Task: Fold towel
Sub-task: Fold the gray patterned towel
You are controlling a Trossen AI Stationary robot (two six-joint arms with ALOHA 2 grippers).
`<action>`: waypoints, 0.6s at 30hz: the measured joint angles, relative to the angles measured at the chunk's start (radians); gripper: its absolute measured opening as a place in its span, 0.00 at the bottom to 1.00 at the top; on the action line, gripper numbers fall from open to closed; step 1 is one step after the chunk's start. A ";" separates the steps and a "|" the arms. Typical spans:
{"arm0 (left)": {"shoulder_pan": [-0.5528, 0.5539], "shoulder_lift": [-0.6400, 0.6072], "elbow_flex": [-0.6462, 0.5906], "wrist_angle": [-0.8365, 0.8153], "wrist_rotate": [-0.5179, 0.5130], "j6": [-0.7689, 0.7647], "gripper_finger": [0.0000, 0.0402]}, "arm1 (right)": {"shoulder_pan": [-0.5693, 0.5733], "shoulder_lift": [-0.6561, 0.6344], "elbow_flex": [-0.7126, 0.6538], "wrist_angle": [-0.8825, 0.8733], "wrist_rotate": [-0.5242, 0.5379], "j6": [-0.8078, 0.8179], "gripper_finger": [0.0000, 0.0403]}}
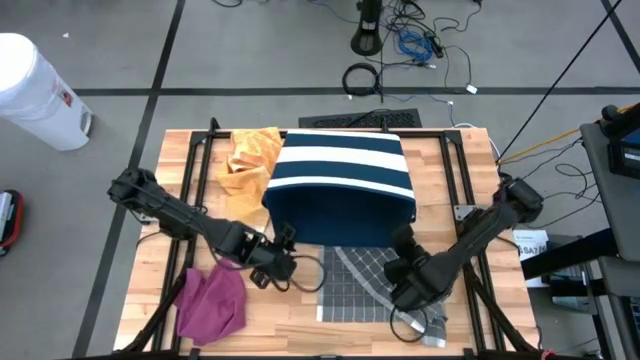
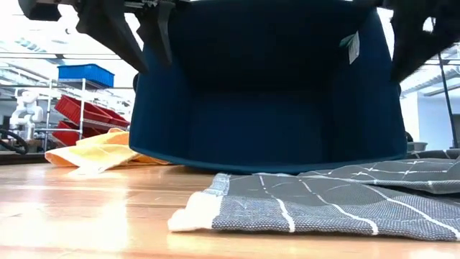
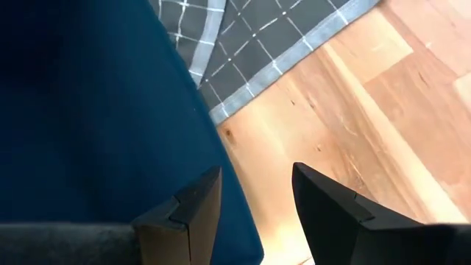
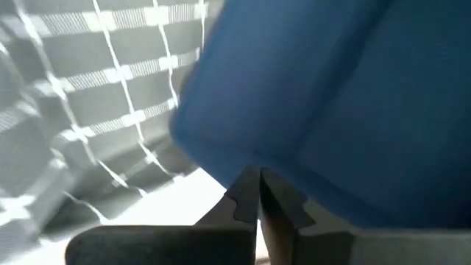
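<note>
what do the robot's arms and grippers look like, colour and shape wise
Both arms are matte black, built of slim tube-like links with chunky rounded joints. The left arm and right arm each end in a blocky black wrist. The left gripper has two dark, wedge-shaped fingers with angular stepped tips; the right gripper has matching ones. No markings show on them, but loose cables loop off both wrists.

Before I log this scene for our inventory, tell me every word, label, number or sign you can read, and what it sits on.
No text can be read.
White tag on the navy bin: print too small.
Red-and-white label on the white container: blurred.
White sheet right of the table: print too small.
</note>
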 joint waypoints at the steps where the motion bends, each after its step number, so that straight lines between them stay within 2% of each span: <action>1: -0.018 -0.003 0.000 0.000 -0.029 0.010 0.43 | 0.005 -0.025 0.021 0.007 -0.005 0.000 0.00; 5: -0.088 -0.024 0.004 0.008 -0.136 0.021 0.43 | 0.009 -0.114 0.093 0.052 -0.029 0.005 0.00; 10: -0.137 -0.024 0.008 0.014 -0.190 -0.006 0.43 | -0.002 -0.179 0.109 0.189 -0.029 -0.006 0.00; 15: -0.156 -0.024 0.008 0.000 -0.196 -0.046 0.43 | 0.006 -0.136 0.109 0.318 -0.054 -0.025 0.01; 18: -0.172 -0.024 0.008 -0.024 -0.255 -0.108 0.43 | 0.032 -0.079 0.109 0.340 -0.050 -0.002 0.03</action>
